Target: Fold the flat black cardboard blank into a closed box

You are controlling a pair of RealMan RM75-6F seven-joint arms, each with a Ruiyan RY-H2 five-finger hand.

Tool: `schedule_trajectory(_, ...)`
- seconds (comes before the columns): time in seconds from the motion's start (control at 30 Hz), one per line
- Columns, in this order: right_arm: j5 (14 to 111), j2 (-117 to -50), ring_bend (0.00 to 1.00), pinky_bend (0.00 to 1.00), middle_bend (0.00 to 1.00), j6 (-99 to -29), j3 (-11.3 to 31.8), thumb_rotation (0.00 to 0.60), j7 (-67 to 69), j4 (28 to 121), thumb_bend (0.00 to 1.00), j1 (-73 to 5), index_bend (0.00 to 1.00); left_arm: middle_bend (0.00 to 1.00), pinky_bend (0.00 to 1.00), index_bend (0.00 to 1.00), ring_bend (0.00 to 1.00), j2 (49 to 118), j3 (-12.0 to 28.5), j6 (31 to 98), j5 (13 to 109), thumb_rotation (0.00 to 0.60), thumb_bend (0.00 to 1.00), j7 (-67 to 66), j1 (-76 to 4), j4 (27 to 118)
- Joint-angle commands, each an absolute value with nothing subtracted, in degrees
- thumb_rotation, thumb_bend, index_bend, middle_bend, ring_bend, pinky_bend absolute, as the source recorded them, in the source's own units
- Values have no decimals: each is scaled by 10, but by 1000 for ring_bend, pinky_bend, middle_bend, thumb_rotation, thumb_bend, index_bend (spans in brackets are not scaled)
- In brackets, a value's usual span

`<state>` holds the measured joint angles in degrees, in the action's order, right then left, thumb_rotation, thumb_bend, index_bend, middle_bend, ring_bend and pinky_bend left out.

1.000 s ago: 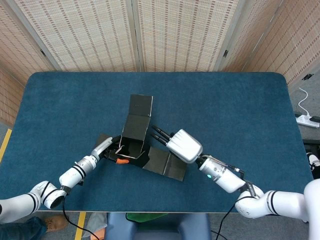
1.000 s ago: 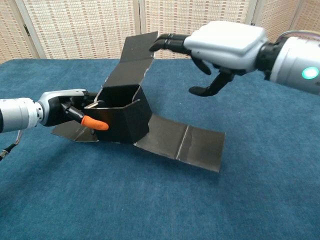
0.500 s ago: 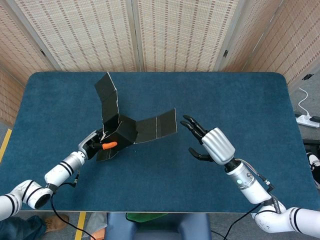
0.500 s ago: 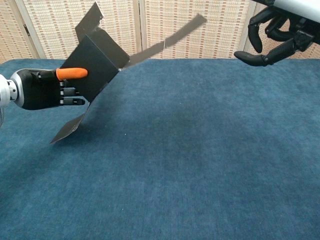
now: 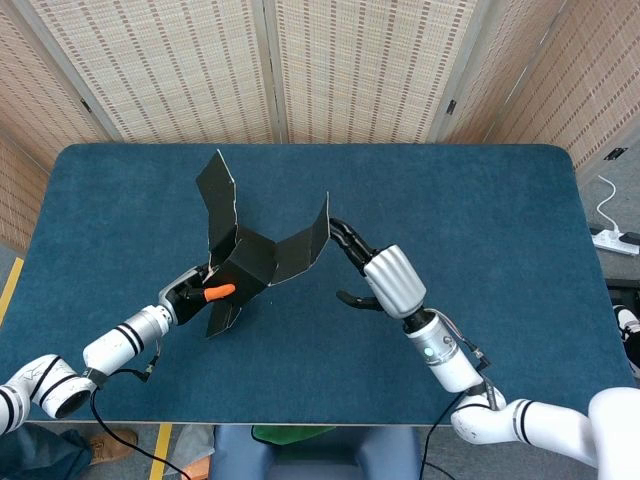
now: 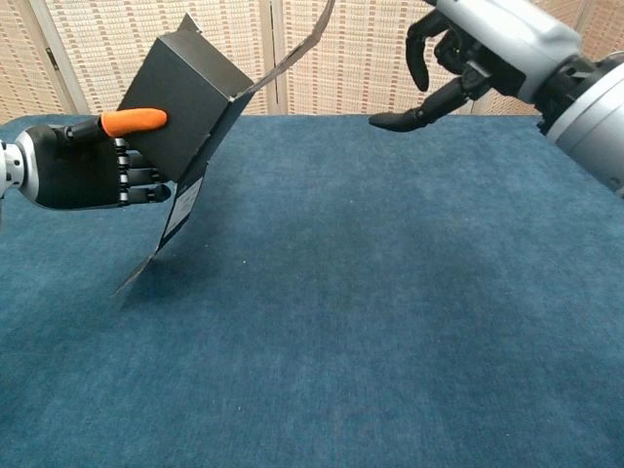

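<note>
Since half a second ago the right hand [image 5: 372, 278] has swung in toward the half-folded black cardboard box [image 5: 245, 262]. In the head view its released, spread fingertips [image 5: 338, 227] reach the long flap at 3 o'clock of the box. The left hand [image 5: 192, 292] grips the box at 8 o'clock, lifted off the blue table [image 5: 480, 220].

In the chest view the left hand [image 6: 83, 168] clasps the tilted box [image 6: 180, 107], orange-tipped thumb [image 6: 135, 120] on its side; the box's interior is hidden. The right hand [image 6: 478, 60] hangs at 2 o'clock, holding nothing.

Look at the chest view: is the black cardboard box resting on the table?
No. The left robot hand holds the box above the table.
</note>
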<state>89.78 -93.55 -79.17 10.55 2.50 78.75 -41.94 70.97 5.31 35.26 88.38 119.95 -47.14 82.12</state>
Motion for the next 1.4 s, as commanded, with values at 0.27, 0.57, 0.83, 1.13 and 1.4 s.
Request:
schedule_trajectory(0.27, 893, -1024, 686, 1000, 159, -767, 155, 600, -36, 718, 26, -482, 0, 311, 568, 350, 591, 716, 21, 366, 915, 600, 193, 1178, -489, 817)
schedule_trajectory(0.57, 909, -1025, 693, 1000, 191, -761, 153, 600, -63, 717, 26, -495, 0, 305, 567, 340, 590, 739, 6, 361, 894, 600, 193, 1058, -495, 790)
schedule_trajectory(0.83, 908, -1016, 694, 1000, 191, -736, 144, 600, -79, 724, 12, -502, 0, 304, 567, 340, 588, 755, 9, 359, 862, 600, 194, 935, -492, 779)
schedule_trajectory(1.13, 906, -1003, 696, 1000, 193, -729, 140, 600, -99, 736, 9, -499, 0, 304, 568, 340, 587, 778, 29, 357, 780, 600, 194, 733, -479, 772)
schedule_trajectory(1.4, 913, -1026, 696, 1000, 191, -711, 123, 600, -119, 710, 9, -508, 0, 304, 571, 340, 588, 785, 50, 354, 722, 600, 193, 614, -472, 799)
